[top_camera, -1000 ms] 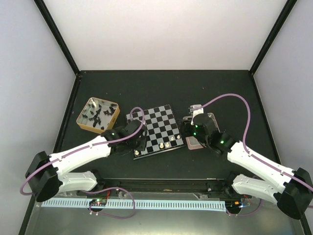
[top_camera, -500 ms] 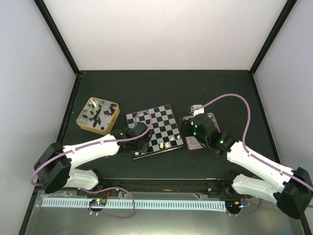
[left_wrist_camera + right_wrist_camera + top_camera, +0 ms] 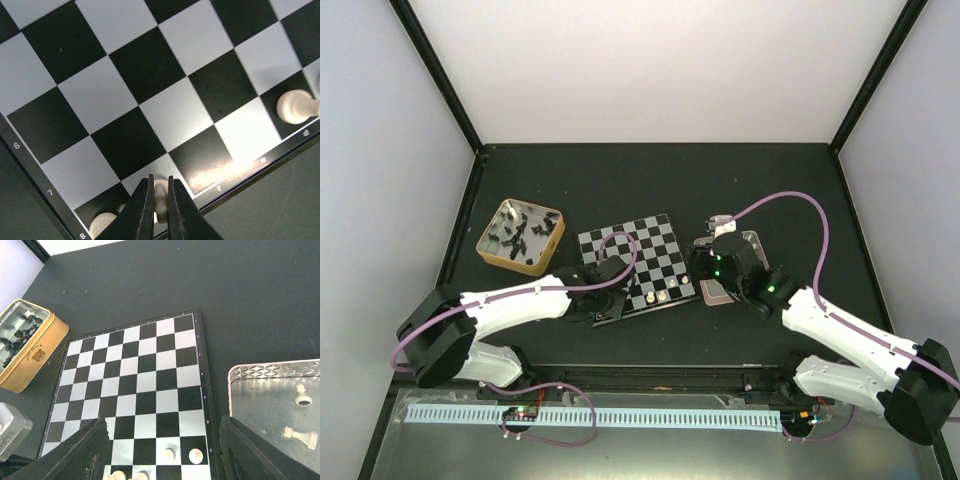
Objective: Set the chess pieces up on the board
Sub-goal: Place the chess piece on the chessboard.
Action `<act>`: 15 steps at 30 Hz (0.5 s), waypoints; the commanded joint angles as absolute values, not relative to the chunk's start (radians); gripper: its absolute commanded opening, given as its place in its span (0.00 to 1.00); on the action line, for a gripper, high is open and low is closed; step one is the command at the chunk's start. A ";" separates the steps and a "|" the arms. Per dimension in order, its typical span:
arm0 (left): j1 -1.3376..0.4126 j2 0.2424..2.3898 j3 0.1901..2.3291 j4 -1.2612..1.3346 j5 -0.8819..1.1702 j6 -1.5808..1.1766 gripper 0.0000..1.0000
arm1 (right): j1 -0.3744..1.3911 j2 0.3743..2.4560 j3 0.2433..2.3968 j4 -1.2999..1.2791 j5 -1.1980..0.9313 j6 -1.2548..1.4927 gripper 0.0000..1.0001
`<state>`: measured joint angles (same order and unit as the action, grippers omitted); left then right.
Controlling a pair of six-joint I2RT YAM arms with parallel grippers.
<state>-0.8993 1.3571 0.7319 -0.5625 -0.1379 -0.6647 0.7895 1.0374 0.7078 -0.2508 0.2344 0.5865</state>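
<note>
The chessboard (image 3: 635, 262) lies mid-table; it also shows in the left wrist view (image 3: 165, 110) and the right wrist view (image 3: 150, 360). My left gripper (image 3: 610, 288) (image 3: 160, 176) is shut on a cream-white chess piece (image 3: 160, 197), held upright over a pale square in the board's near edge row. More white pieces stand nearby (image 3: 296, 106) (image 3: 102, 222). My right gripper (image 3: 705, 268) (image 3: 165, 450) is open and empty, above the board's right edge. Two white pieces (image 3: 169, 454) (image 3: 195, 455) stand below it.
A pink tray (image 3: 752, 240) (image 3: 272, 371) right of the board holds two white pieces (image 3: 302, 395) (image 3: 299, 436). A gold-rimmed tin (image 3: 520, 235) (image 3: 25, 347) with several black pieces stands left of the board. Black frame posts edge the table.
My left gripper has moved right along the board's near edge with the white piece in it, and the arm has stretched lower. The right arm has barely moved.
</note>
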 commanded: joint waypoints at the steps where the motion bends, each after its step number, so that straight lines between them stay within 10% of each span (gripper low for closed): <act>1: -0.907 1.360 0.706 -0.556 -0.156 -0.678 0.08 | 0.786 1.042 0.700 -0.246 0.268 0.602 0.62; 15: -0.908 1.296 0.745 -0.597 -0.140 -0.665 0.31 | 0.785 1.044 0.712 -0.261 0.269 0.606 0.63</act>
